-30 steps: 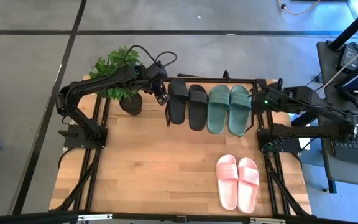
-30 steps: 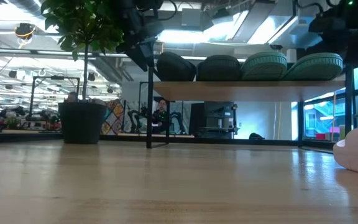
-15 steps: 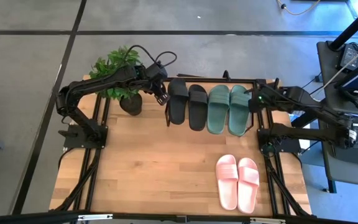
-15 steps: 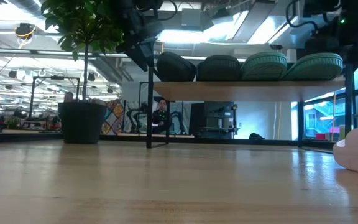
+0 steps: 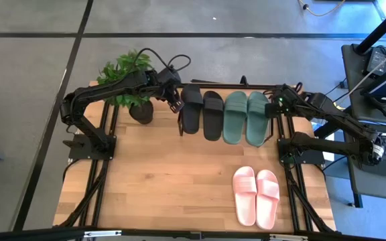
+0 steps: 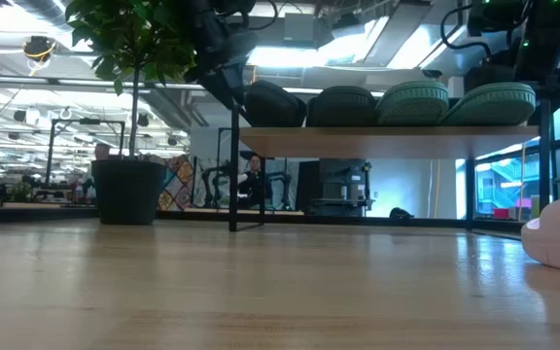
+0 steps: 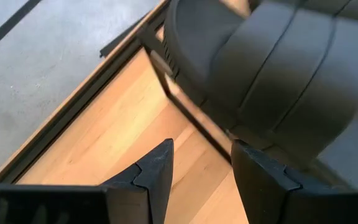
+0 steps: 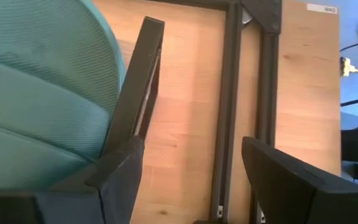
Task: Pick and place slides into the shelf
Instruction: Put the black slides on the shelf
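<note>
1. Slides-wise: black pair [image 5: 202,110] and green pair [image 5: 246,116] already sit on the shelf [image 6: 387,142]; the pink pair [image 5: 256,194] is down on the table [image 5: 166,181].
2. Rubber looks light, bendy, a bit grippy. I'd pinch the wide strap or a side edge.
3. Left gripper [image 5: 174,102] hangs beside the black slides, fingers apart and empty.
4. Right gripper [image 5: 271,110] is beside the green pair, fingers wide apart, nothing held.

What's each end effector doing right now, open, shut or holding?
Left end effector: open, holding nothing, beside the black slide on the shelf.
Right end effector: open, holding nothing, beside the green slide.
</note>
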